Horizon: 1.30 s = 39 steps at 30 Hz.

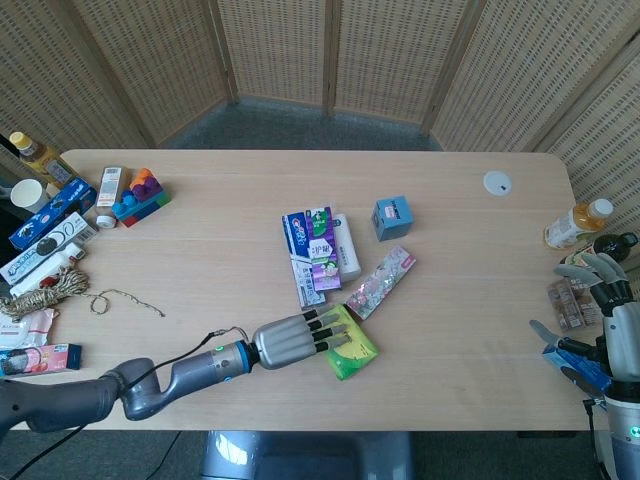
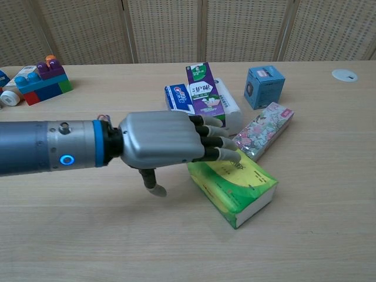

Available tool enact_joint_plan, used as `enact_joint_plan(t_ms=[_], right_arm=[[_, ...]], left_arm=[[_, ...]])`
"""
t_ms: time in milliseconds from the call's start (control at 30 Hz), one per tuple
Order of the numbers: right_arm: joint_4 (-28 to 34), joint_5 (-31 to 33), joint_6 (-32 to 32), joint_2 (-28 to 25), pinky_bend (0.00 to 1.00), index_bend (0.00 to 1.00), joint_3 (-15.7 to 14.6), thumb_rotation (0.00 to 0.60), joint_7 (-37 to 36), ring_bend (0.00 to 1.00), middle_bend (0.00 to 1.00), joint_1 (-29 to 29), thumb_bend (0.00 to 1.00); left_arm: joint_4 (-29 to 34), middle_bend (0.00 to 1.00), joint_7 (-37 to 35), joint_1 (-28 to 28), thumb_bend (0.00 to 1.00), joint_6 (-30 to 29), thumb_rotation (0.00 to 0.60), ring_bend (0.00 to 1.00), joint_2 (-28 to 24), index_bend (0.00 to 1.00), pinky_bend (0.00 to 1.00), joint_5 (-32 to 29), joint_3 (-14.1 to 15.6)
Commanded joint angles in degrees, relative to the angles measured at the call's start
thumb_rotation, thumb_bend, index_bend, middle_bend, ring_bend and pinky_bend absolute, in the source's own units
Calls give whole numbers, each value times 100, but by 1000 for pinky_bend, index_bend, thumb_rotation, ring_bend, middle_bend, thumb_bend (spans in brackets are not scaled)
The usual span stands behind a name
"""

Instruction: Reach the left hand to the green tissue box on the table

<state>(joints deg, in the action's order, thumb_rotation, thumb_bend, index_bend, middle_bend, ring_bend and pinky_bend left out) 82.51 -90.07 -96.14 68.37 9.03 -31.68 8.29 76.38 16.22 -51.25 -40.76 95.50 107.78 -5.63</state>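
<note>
On the pale wood surface (image 2: 70, 235), the green tissue box (image 2: 241, 185), likely light and squashy, was overhung by the left robot hand (image 2: 167, 144), fingers spread, nothing held; its long sides looked best gripped.

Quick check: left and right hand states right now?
Left hand: open, fingers extended over the green tissue box, holding nothing.
Right hand: open, holding nothing.

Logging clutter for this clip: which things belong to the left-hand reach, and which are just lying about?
In the job:
- left robot hand, fingers spread over the box's far end
- green tissue box

Lying about:
- blue toothpaste box
- purple carton
- floral pack
- small blue box
- toy blocks
- twine
- drink bottles
- right robot hand, idle at the table's edge
</note>
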Motion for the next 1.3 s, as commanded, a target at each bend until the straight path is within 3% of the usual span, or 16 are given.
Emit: enact_joint_plan(t_ms=[33,267,333,367,400,500,600,800,1000,1300], right_arm=[[-8,10,13,-9,76,266,8,600,-29,150,355,-2,0],[-12,-4,17,-24,75,267,9,600,-89,150,355,-12,0],[-10,-9,9,-31,75,267,11,600,-114,150,355,-18,0],[-9,-10,5,-33,75,267,12,600,-121,151,355,-21,0],[-9,-16,-1,-32,75,267,13,600,-126,151,355,-24,0],[6,-51,-12,-30,75,267,2,600,-142,151,356,-24,0],[31,-102,-23,-19,75,267,-19,600,-80,151,356,-24,0],[52,-117,-12,-14,75,268,-32,600,-53,150,357,-24,0],[60,-142,-4,-2,75,267,-39,600,-9,151,357,-15,0],[146,-250,-40,7,75,268,-86,600,110,151,361,-17,0]], left_arm=[[-377,0,243,-215,0,182,600,0,510,0,0,-334,-146],[-955,0,545,-445,0,358,600,0,1238,0,0,-850,-291],[-1038,1,517,-422,0,316,600,0,1434,44,8,-1079,-351],[-1032,78,475,-391,2,238,600,69,1514,139,102,-1164,-376],[-1034,253,438,-372,22,123,600,233,1593,311,275,-1214,-387],[-1118,710,672,-355,114,-100,600,670,1724,697,661,-1267,-410],[-1053,833,888,-307,158,-196,600,794,1794,800,767,-1507,-488],[-548,851,1267,-213,160,-371,600,814,1440,808,785,-1726,-507],[636,839,1428,-47,159,-728,600,809,626,809,784,-1854,-620],[2593,836,1954,249,154,-1305,600,791,-854,824,840,-2225,-1100]])
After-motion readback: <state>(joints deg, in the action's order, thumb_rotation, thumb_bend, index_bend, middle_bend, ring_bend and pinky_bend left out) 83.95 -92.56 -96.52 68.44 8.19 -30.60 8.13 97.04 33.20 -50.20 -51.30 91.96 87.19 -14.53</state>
